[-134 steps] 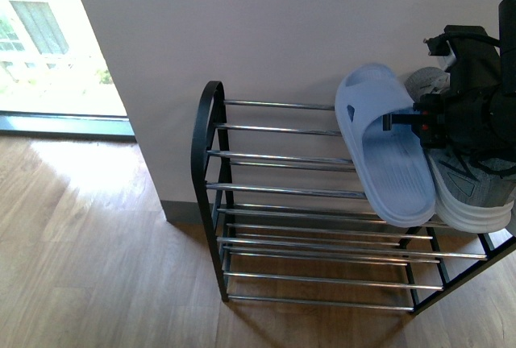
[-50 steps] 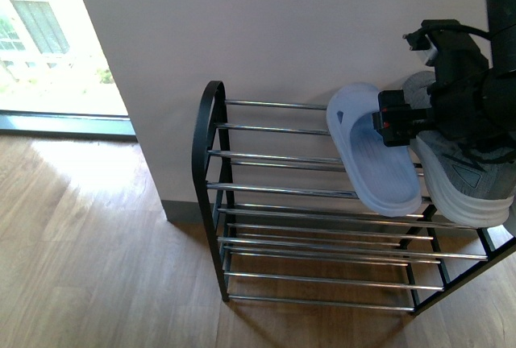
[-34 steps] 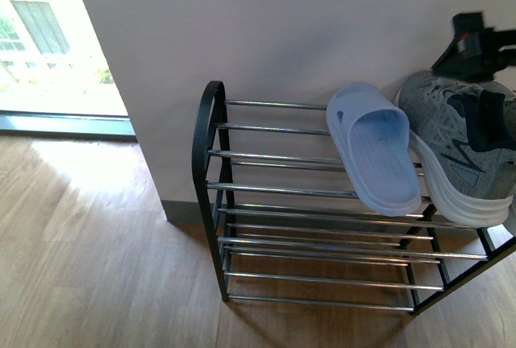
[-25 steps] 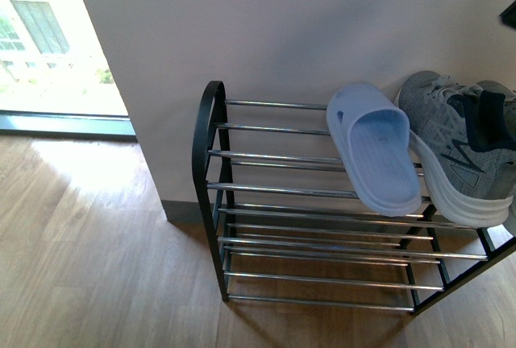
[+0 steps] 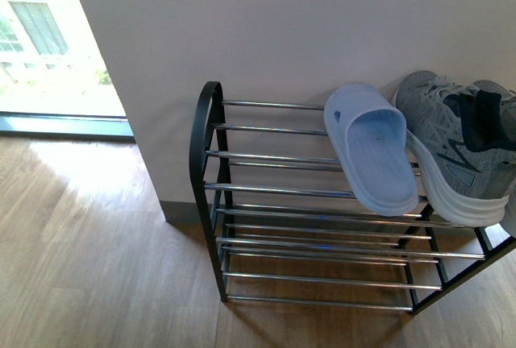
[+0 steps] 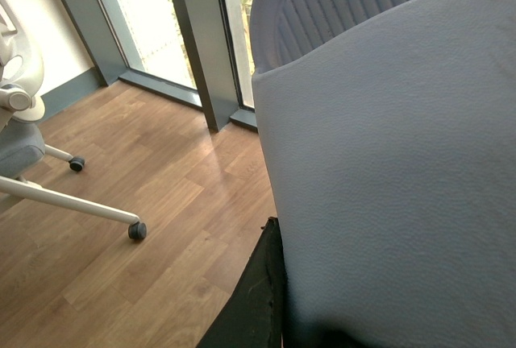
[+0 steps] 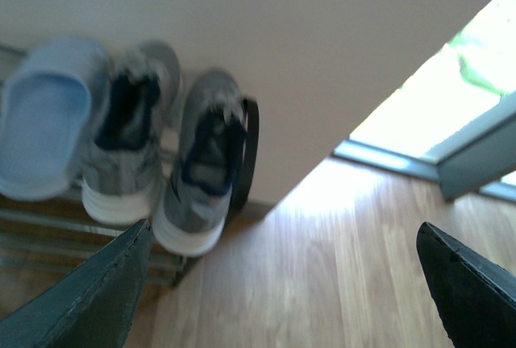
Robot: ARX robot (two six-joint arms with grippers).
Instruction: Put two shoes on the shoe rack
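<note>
Rack (image 5: 211, 163) stands against the wall (image 5: 282, 26), black side frame at its left end; right end cut off by the front view's edge. Top shelf: left half is bare bars, open room there. Slipper (image 5: 375, 151), pale blue, lies across the top bars, heel overhanging the front bar. Just right of it, touching or nearly, one grey shoe (image 5: 455, 155), white sole hanging past the front bar; its right part is cut off. Lower tiers show only bare bars, as far as visible.

Right wrist view, blurred: both shoes side by side on the top shelf, one (image 7: 125, 142) beside the slipper (image 7: 48, 114), the other (image 7: 201, 159) at the rack's end next to the black frame (image 7: 246, 155). Soles stick out over the front edge. Open wood floor (image 7: 322, 267) beyond that end, window at the far side.

Right claw (image 7: 282, 283): two dark fingertips spread wide apart, nothing between them, well clear of the rack.

Left claw: cannot tell; left wrist view is mostly filled by a grey padded surface (image 6: 403, 187). Beside it wood floor, a chair base (image 6: 72, 195) on castors, window frames.
</note>
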